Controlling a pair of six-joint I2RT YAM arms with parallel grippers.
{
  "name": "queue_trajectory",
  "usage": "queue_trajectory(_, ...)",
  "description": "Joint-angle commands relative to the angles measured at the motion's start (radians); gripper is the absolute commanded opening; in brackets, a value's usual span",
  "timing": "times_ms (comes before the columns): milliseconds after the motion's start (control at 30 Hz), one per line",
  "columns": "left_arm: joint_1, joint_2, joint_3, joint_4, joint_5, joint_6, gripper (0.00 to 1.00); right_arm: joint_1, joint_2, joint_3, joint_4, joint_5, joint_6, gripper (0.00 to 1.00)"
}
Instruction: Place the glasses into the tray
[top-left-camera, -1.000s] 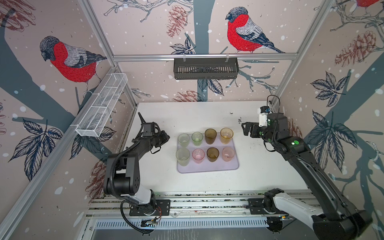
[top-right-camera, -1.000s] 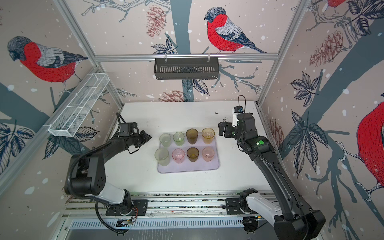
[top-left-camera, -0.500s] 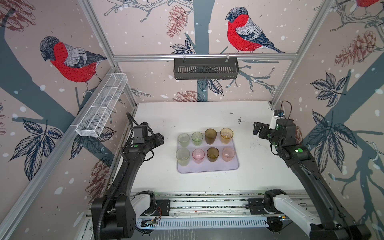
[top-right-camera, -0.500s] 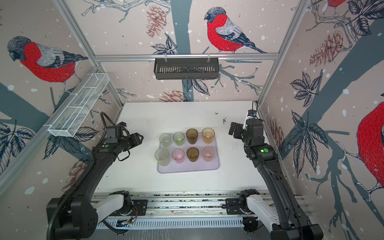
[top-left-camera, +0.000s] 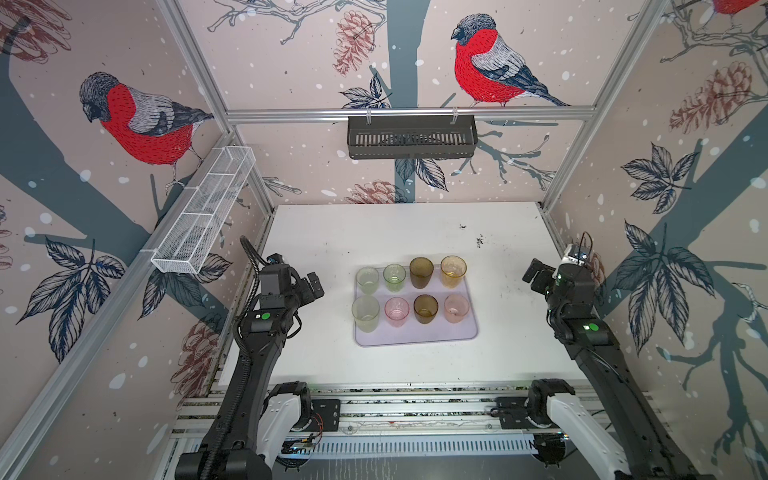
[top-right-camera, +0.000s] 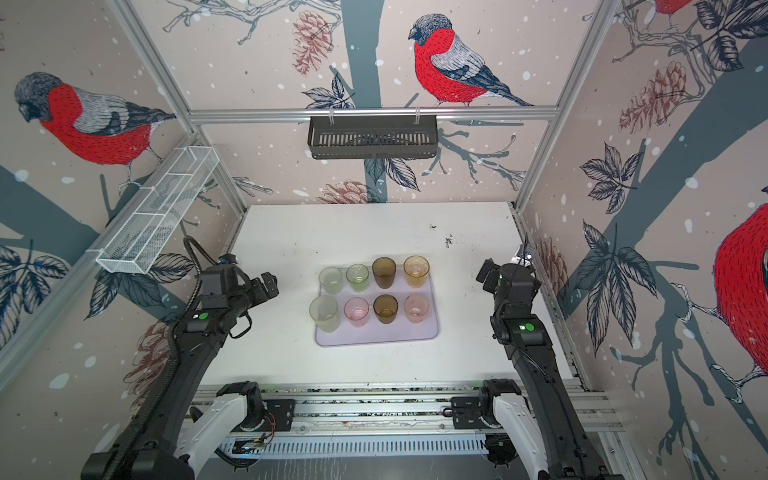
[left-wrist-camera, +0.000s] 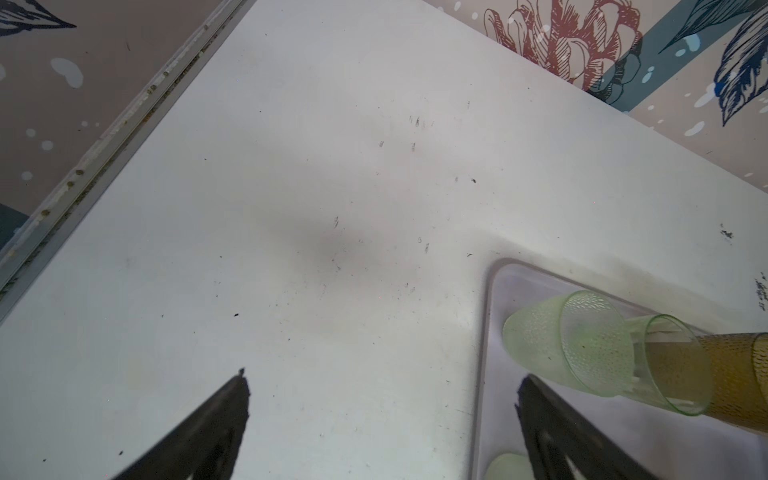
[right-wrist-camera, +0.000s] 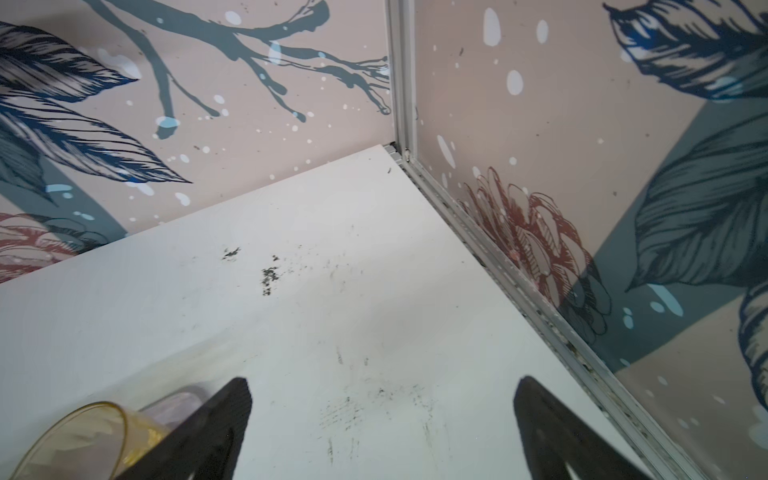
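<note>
Eight tinted glasses (top-left-camera: 425, 308) stand upright in two rows on the lavender tray (top-left-camera: 415, 336)

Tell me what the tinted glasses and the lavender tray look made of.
The glasses: probably thin translucent plastic, though glass is possible; the tinted walls carry a fine dimpled texture and neighbours show through them. The tray: likely moulded plastic with a matte finish; even pale lavender, rounded corners, low raised rim.

Eight glasses (top-left-camera: 420, 272) stood in two rows of four in the tray (top-left-camera: 415, 336), toward its far edge; tray central on table (top-left-camera: 374, 232).
</note>
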Motion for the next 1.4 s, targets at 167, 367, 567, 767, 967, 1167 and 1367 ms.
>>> queue_trajectory(167, 0.0, -0.029, -0.069, 0.158, -0.209, 0.013, 1.0, -0.042, -0.061, -0.202, 0.307, 0.026, -0.044, 1.0)
queue_trajectory(367, 0.0, -0.003, -0.159, 0.309, -0.297, 0.068, 1.0, -0.045, -0.038, -0.35, 0.539, -0.015, -0.098, 1.0)
queue_trajectory(567, 0.0, 0.038, -0.223, 0.459, -0.328, 0.154, 1.0, -0.047, 0.076, -0.387, 0.634, -0.049, -0.138, 1.0)
queue_trajectory(767, -0.001, 0.009, -0.378, 0.748, -0.297, 0.271, 1.0, -0.046, 0.154, -0.436, 0.748, -0.074, -0.134, 1.0)
queue_trajectory(967, 0.0, 0.061, -0.428, 0.886, -0.286, 0.29, 1.0, -0.044, 0.23, -0.453, 0.801, -0.09, -0.131, 1.0)
queue_trajectory(1167, -0.001, 0.116, -0.451, 1.008, -0.273, 0.298, 1.0, -0.044, 0.246, -0.473, 0.87, -0.093, -0.152, 1.0)
queue_trajectory(1367, 0.0, 0.181, -0.466, 1.12, -0.281, 0.309, 1.0, -0.044, 0.286, -0.472, 0.936, -0.109, -0.159, 1.0)
